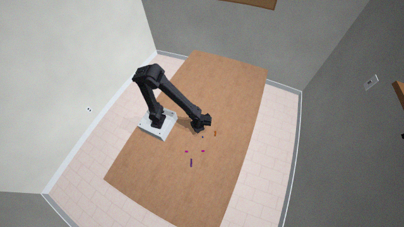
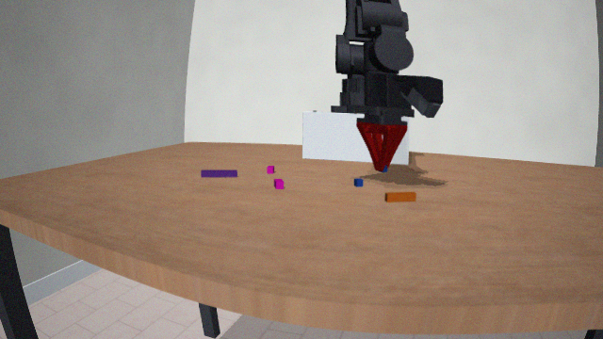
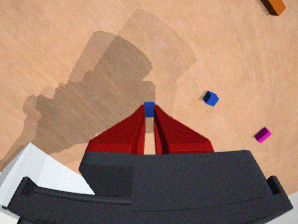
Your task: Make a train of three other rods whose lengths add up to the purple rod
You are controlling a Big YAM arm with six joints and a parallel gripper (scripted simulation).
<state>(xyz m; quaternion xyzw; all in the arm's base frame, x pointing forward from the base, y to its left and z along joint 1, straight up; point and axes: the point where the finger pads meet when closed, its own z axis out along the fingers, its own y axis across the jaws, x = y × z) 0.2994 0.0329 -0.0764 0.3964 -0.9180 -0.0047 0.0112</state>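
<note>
My gripper (image 2: pixel 382 168) with red fingers is shut on a small blue rod (image 3: pixel 149 108) and holds it just above the table, near the arm's white base. It also shows in the overhead view (image 1: pixel 199 128). A second blue rod (image 2: pixel 358 182) lies on the table a little in front and to the left of the fingertips; it also shows in the wrist view (image 3: pixel 210 98). An orange rod (image 2: pixel 400 197) lies flat in front of the gripper. Two magenta rods (image 2: pixel 270 169) (image 2: pixel 279 184) lie further left. The purple rod (image 2: pixel 219 173) lies flat at the far left.
The arm's white base block (image 2: pixel 330 137) stands right behind the gripper. The table's front edge (image 2: pixel 301 301) curves across the near side.
</note>
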